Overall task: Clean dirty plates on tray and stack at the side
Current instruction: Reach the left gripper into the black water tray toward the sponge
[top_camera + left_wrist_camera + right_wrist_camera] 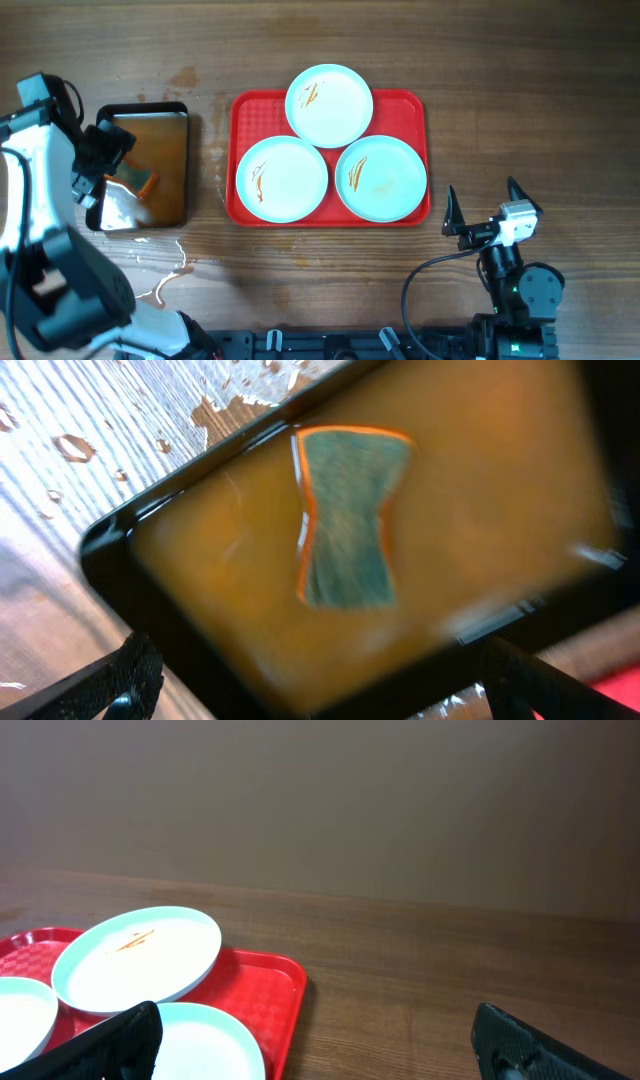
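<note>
Left gripper [320, 678] hangs wide open and empty over the sponge [345, 520] in the black pan [110, 545]; smeared plates [329, 105] lie on the tray [232, 150], well right.

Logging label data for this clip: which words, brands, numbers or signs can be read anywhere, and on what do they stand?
None can be read. The plates, the red tray, the black-rimmed pan and the sponge lying in it carry no visible print.
</note>
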Robot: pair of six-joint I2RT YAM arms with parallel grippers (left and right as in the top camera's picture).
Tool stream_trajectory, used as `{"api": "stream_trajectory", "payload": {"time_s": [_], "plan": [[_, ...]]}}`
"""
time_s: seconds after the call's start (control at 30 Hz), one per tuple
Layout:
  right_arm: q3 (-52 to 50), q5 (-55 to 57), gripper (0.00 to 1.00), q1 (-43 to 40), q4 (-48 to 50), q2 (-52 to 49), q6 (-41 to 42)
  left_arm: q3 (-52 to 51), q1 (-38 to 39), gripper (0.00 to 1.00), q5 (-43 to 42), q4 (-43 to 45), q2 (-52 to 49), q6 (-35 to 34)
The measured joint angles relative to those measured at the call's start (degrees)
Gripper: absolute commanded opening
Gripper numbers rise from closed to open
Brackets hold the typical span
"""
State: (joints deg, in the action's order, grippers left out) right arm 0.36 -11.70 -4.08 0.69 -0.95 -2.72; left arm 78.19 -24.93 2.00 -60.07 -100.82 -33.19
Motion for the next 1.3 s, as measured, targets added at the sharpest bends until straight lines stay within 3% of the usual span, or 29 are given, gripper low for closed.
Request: {"api": "stream_trajectory", "payload": {"time_s": [0.23,0.33,0.4,0.53,0.57,0.6,0.63,0.9,1.13,1.3], "plan": [[0.00,0.00,1.00,0.00,-0.02,0.00,0.00,0.00,-0.74,0.68,-1.64,6.64,-11.91,-0.37],[0.00,0.00,1.00,0.00,0.00,0.00,0.00,0.00,-0.74,0.67,-2.10,8.94,-13.57,-0.37],[0.00,-0.02,1.00,0.00,0.00,0.00,0.00,-0.02,-0.74,0.56,-2.95,11.58,-14.51,-0.37],[0.00,-0.02,1.00,0.00,-0.02,0.00,0.00,-0.13,-0.57,0.53,-4.11,12.41,-15.26,-0.35],[0.00,-0.02,1.00,0.00,0.00,0.00,0.00,-0.28,-0.50,0.40,-4.57,12.66,-15.34,-0.35],[0.00,-0.02,1.00,0.00,0.00,0.00,0.00,-0.46,-0.46,0.09,-4.70,12.96,-15.34,-0.35],[0.00,-0.02,1.00,0.00,0.00,0.00,0.00,-0.66,-0.35,0.04,-4.59,13.07,-15.34,-0.22],[0.00,-0.02,1.00,0.00,-0.02,0.00,0.02,-0.87,-0.37,0.04,-3.56,6.67,-13.49,-0.13],[0.00,-0.02,1.00,0.00,-0.02,0.00,0.00,-0.07,-0.26,0.04,-6.34,13.90,7.26,0.39],[0.00,0.00,1.00,0.00,-0.02,0.00,0.00,-4.17,0.70,0.04,-4.55,19.76,0.02,0.70]]}}
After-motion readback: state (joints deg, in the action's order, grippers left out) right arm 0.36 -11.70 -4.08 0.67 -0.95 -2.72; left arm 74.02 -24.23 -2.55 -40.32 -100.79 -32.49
